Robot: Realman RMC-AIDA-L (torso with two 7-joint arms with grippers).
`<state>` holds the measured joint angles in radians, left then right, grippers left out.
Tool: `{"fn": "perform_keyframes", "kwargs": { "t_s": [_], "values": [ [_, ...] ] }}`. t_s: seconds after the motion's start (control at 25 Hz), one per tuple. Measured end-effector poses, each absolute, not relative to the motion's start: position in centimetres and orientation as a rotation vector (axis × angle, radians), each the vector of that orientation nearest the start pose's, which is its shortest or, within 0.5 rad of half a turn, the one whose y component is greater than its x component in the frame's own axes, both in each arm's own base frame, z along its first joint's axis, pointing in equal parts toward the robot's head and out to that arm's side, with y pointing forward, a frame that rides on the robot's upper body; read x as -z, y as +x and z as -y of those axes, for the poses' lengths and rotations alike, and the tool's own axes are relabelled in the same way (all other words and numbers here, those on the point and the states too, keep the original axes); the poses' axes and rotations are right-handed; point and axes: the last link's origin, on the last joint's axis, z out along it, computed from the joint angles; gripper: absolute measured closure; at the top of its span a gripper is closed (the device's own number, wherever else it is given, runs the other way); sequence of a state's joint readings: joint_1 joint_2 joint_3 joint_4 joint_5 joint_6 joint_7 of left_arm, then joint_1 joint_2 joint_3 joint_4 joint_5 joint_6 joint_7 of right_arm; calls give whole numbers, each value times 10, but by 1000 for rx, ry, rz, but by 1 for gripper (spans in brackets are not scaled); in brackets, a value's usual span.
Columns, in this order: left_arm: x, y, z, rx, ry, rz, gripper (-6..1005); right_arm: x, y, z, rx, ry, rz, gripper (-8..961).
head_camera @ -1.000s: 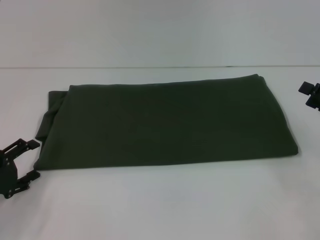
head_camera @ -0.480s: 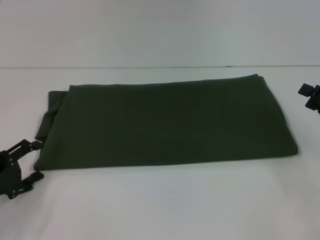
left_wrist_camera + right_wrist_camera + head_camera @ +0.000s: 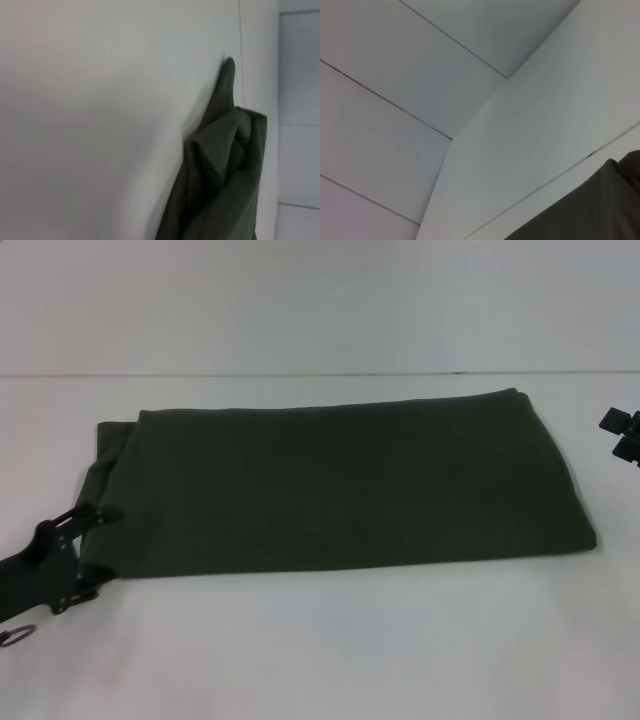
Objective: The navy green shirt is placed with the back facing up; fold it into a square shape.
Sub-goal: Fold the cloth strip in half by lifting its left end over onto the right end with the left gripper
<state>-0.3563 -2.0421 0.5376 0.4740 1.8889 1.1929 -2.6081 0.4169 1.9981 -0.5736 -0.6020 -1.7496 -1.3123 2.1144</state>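
Left gripper: the left gripper (image 3: 92,545) sits low at the near left corner of the navy green shirt (image 3: 340,485), its dark body angled in from the table's left edge. Its two fingers (image 3: 98,513) are spread apart, one reaching onto the shirt's left edge, the other at the near corner; no cloth is pinched between them.

Right gripper: the right gripper (image 3: 622,436) hangs at the far right edge of the head view, clear of the shirt. Only part of it shows, but its jaws are apart.

Shirt: folded into a long, wide band lying flat across the middle of the white table (image 3: 330,650), plain side up. A sleeve fold bunches at its left end, seen up close in the left wrist view (image 3: 225,165).

Surroundings: a pale wall (image 3: 320,300) rises behind the table.

Writing: no lettering can be read on the visible cloth.
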Motion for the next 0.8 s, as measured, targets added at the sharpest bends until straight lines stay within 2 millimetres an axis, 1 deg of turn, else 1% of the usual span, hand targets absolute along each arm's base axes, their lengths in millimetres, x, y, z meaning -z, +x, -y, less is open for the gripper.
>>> {"fn": "perform_keyframes", "kwargs": {
  "t_s": [0.16,0.24,0.28,0.32,0.4,0.52,0.68,0.8],
  "values": [
    [-9,-363,-317,-1276,1541,-2768,116,-68,331,-343,-1093,-1840,-1654,195],
    [-11,-352,-325,-1311,1617,-2689,120,-68,330,-344,-1096,-1843,-1653,195],
    [-11,-352,-325,-1311,1617,-2689,122,-68,330,-344,-1098,-1845,-1653,195],
    [-15,-340,-329,-1373,1680,-2585,124,-68,329,-344,-1101,-1846,-1652,195],
    [-20,-335,-328,-1429,1705,-2511,128,-69,329,-344,-1106,-1846,-1650,195],
    [-23,-338,-323,-1463,1703,-2493,134,-68,328,-345,-1111,-1848,-1650,195],
    [-13,-357,-312,-1370,1644,-2637,142,-67,328,-345,-1116,-1837,-1656,195],
    [-12,-364,-306,-1339,1630,-2671,148,-68,329,-346,-1116,-1835,-1658,195]
  ]
}}
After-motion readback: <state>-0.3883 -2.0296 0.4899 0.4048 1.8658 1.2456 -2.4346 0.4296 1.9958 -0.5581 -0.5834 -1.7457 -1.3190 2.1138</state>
